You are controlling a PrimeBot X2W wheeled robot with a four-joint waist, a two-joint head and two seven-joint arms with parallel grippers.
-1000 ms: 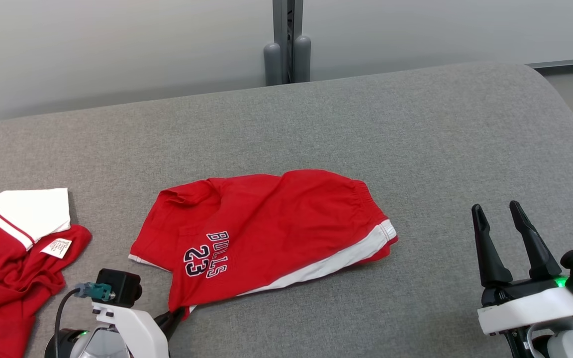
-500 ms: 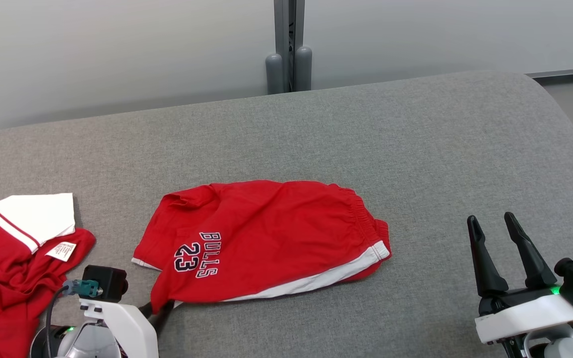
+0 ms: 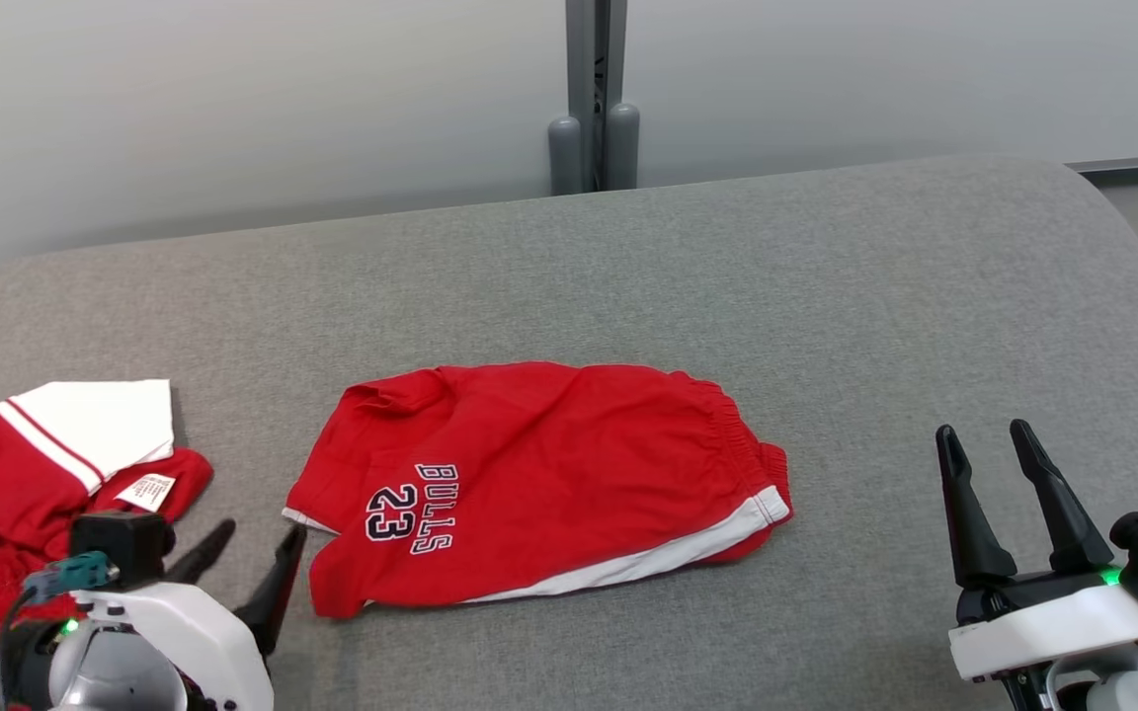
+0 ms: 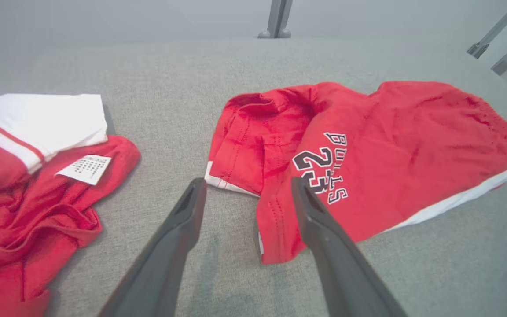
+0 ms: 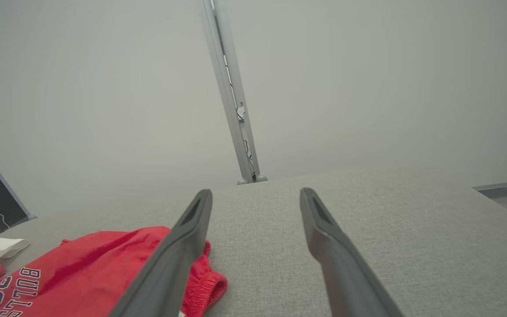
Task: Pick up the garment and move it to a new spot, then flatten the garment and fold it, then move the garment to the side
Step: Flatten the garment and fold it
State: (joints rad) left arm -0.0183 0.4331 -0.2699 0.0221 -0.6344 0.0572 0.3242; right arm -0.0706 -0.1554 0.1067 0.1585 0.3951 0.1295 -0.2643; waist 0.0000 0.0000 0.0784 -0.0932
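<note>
- Since a second ago the left gripper (image 3: 261,533) has let go of the lower-left corner of the shorts (image 3: 549,464) and drawn back. Its fingers now stand apart and empty at the lower left of the head view, just beside that corner. The head camera has shifted slightly too.
- The grey cushion (image 3: 826,296) takes up most of the head view, and the shorts lie on it at centre, slightly left.
- A second red-and-white pile (image 3: 6,474) sits at the left edge, near the left gripper but apart from the shorts.
- The right gripper (image 3: 984,434) hovers at the lower right, fingers apart and empty, well apart from the shorts.
- Risk: the shorts look already folded, so a one-corner grab to shift them aside would likely pinch only the top layer and undo the fold. A sweep leftward could also snag the pile.
- Look: the red cloth is mostly flat, with a rumpled hump at its upper-left corner. It has a gathered waistband (image 3: 737,434) at right, a white stripe (image 3: 668,548) along the bottom edge and a "BULLS 23" print (image 3: 413,506) at lower left.
</note>
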